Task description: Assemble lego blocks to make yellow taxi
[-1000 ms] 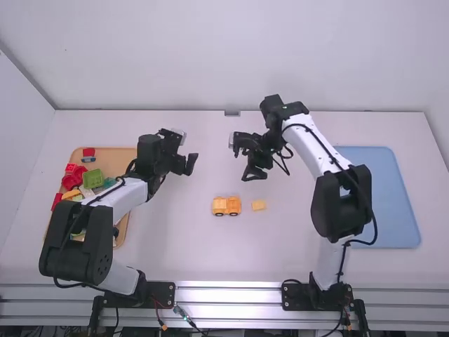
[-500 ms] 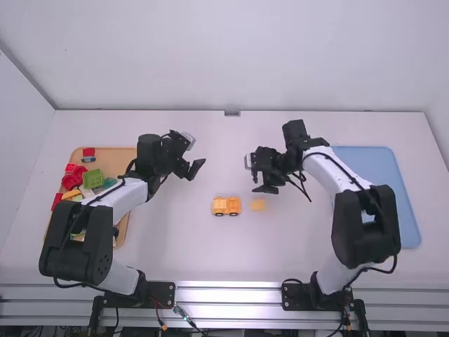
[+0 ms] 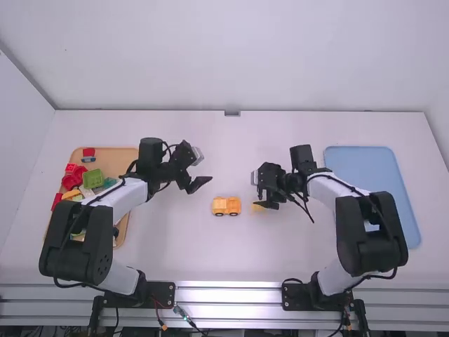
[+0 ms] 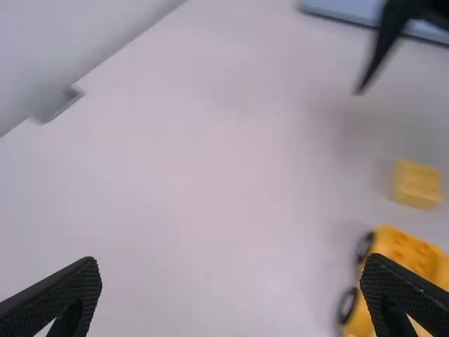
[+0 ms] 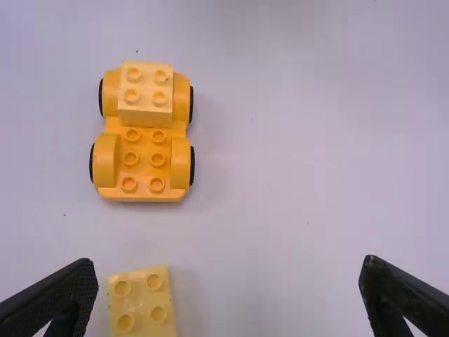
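Observation:
My left gripper [image 3: 196,185] hangs over the table beyond the yellow-orange wheeled car [image 3: 226,206], on its left; its fingers are spread with nothing between them. My right gripper [image 3: 266,204] is at the loose pale yellow block [image 3: 257,207], partly covering it. In the right wrist view, the right gripper [image 5: 229,270] is wide open, the block [image 5: 142,302] nearer one finger. The car base [image 5: 144,158] carries one pale yellow block [image 5: 145,95] over one axle, bare studs beside it. The left gripper [image 4: 235,270] shows apart fingertips in its wrist view, one overlapping the car [image 4: 403,253].
A tan tray [image 3: 123,154] of red, green and other bricks lies at the left, partly under the left arm. The blue tray [image 3: 389,189] at the right is partly behind the right arm. A small metal bracket [image 3: 232,113] sits at the table's far edge.
The right gripper has come toward the camera and slightly right, to the loose block. My left gripper has swung a little right and nearer the camera. Car and block have stayed put.

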`<state>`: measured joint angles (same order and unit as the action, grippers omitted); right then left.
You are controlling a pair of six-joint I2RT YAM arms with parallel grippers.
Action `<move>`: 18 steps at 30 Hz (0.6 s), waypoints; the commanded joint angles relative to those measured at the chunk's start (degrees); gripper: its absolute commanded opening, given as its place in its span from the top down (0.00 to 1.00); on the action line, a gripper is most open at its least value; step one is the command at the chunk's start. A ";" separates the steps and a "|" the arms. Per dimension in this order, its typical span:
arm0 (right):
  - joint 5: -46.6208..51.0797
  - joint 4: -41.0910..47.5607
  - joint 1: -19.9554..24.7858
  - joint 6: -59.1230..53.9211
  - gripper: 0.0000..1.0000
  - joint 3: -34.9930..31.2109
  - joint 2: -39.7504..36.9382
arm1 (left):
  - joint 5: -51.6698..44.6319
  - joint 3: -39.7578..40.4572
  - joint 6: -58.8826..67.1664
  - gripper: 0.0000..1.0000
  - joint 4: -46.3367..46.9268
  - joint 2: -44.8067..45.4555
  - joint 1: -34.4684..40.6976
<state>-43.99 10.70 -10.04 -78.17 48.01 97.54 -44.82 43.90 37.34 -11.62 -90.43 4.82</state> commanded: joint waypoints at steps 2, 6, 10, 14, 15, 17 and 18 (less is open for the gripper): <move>-1.20 -4.09 -0.04 3.43 0.01 -2.10 -0.42 | -13.81 -0.48 14.86 0.01 1.73 -1.14 -0.33; -1.44 -4.44 -0.50 5.92 0.01 -3.06 -0.42 | -17.64 -0.46 16.22 0.01 0.39 -2.91 -0.33; -1.01 -4.46 -2.08 5.84 0.01 -4.00 -0.44 | -19.50 -0.46 16.11 0.01 -1.62 -4.81 -0.31; 0.48 -4.55 -3.17 5.16 0.01 -4.33 -0.42 | -22.14 -0.46 16.09 0.01 -3.74 -7.21 -0.26; 0.68 -4.50 -3.21 5.01 0.01 -4.33 -0.42 | -22.27 -0.46 16.09 0.01 -3.82 -7.32 -0.26; 2.23 -4.50 -3.39 4.83 0.01 -4.33 -0.42 | -22.18 -0.46 16.09 0.01 -3.85 -8.02 -0.04; 2.23 -4.48 -3.32 4.87 0.01 -4.33 -0.42 | -22.10 -0.46 16.11 0.01 -3.82 -8.37 0.37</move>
<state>-42.70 6.13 -13.45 -73.23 44.23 97.54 -64.16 43.90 52.58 -15.38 -98.02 4.84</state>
